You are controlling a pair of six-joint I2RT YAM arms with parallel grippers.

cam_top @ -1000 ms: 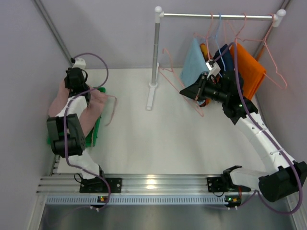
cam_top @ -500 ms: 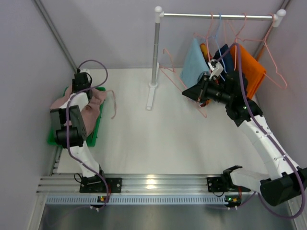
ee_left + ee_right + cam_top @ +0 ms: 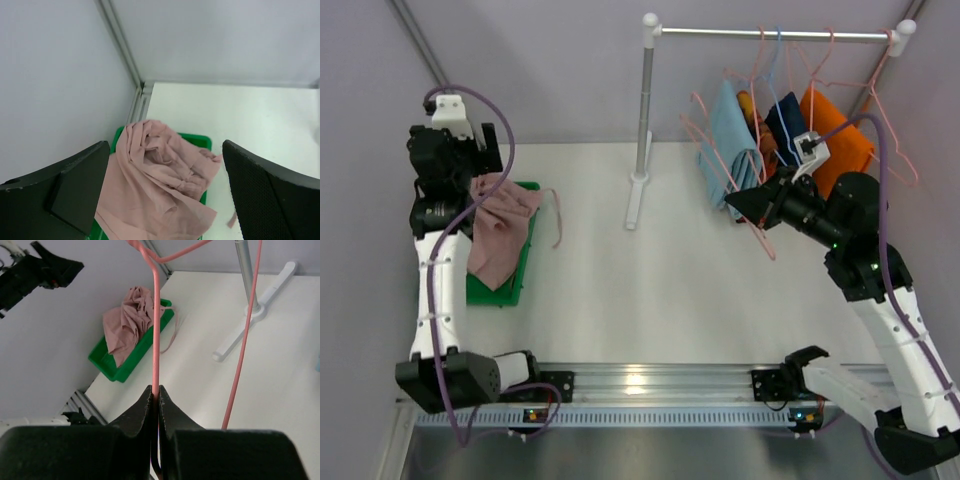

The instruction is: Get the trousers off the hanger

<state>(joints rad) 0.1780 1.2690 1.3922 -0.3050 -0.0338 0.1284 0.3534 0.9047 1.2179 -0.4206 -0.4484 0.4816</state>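
Note:
The dusty pink trousers (image 3: pixel 498 228) (image 3: pixel 160 185) lie crumpled on the green tray (image 3: pixel 492 291), free of any hanger. My left gripper (image 3: pixel 460 165) (image 3: pixel 165 200) hangs open above them, with nothing between its fingers. My right gripper (image 3: pixel 732 204) (image 3: pixel 155 392) is shut on the wire of a bare pink hanger (image 3: pixel 760 236) (image 3: pixel 156 330) below the rail. Light blue trousers (image 3: pixel 724 135), navy trousers (image 3: pixel 786 115), plain orange trousers (image 3: pixel 840 138) and a patterned orange pair (image 3: pixel 751 108) hang on hangers from the rail (image 3: pixel 770 35).
The rail's upright pole (image 3: pixel 646 100) stands on a white foot (image 3: pixel 636 200) at the back middle. Grey walls close in on the left, the back and the right. A thin pink strap (image 3: pixel 556 215) trails off the tray onto the table.
My left gripper has opened, let go of the pink trousers and risen toward the back left corner. My right arm has drawn the pink hanger a little to the right.

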